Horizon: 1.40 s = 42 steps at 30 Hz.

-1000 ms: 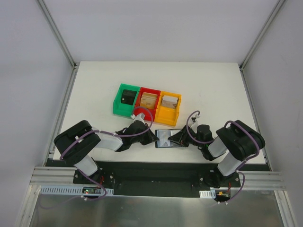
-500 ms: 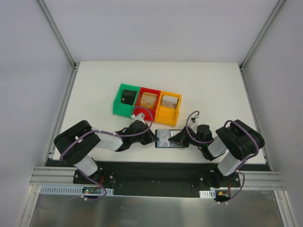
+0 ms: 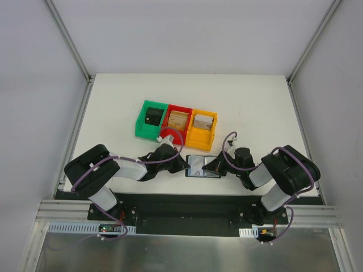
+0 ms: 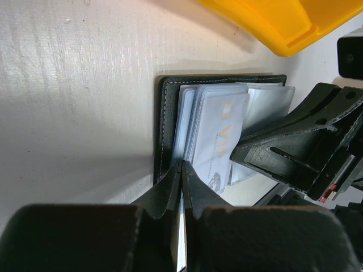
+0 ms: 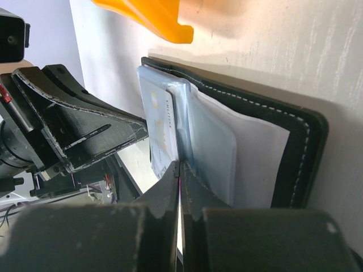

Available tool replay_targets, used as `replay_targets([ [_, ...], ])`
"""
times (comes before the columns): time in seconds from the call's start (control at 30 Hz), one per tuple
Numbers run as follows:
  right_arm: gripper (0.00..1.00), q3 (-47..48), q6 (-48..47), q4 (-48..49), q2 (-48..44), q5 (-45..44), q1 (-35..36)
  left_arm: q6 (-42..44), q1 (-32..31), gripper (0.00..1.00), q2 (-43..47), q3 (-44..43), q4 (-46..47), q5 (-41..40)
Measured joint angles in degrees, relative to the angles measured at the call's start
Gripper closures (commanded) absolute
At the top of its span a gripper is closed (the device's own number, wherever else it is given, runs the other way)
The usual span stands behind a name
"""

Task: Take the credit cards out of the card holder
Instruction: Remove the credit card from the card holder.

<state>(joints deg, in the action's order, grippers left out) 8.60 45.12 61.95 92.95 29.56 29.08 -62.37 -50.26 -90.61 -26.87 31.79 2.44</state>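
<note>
The card holder (image 3: 202, 166) lies open on the table near the front edge, between my two grippers. In the left wrist view its black stitched cover (image 4: 164, 113) holds pale cards in clear sleeves (image 4: 218, 133). My left gripper (image 4: 182, 165) is shut, its tips down on the holder's left part at the sleeves' edge. My right gripper (image 5: 180, 165) is shut too, tips at the edge of the cards (image 5: 161, 127) in the middle of the holder. Whether a card or sleeve sits between its tips does not show. From above, the left gripper (image 3: 185, 165) and right gripper (image 3: 210, 166) face each other.
Three joined bins stand just behind the holder: green (image 3: 140, 122) with a black block, red (image 3: 177, 107) and yellow (image 3: 202, 140) with stacked cards. The yellow bin's corner (image 4: 283, 25) shows at the top of both wrist views. The table's near edge lies right in front of the holder.
The right gripper's jaws have closed. The left gripper and the holder have stayed put.
</note>
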Motion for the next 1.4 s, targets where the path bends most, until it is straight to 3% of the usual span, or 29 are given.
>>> replay_targets([
  [0.93,0.99,-0.35,-3.37,-6.58,-7.13,4.37,-1.16,-1.14,-0.04,1.0,0.09,0.28,0.09,-0.96],
  [1.0,0.81,-0.35,-3.41,-6.64,-7.13,4.57,-1.2,-1.16,-0.07,1.0,0.09,0.28,0.09,-0.98],
  [1.1,0.65,-0.35,-3.39,-6.86,-7.13,5.38,-1.25,-1.16,-0.07,1.0,0.04,0.28,0.11,-0.98],
  [1.4,0.58,-0.35,-3.58,-6.93,-6.88,6.1,-1.25,-1.14,-0.07,1.0,-0.13,0.26,0.37,-0.96],
])
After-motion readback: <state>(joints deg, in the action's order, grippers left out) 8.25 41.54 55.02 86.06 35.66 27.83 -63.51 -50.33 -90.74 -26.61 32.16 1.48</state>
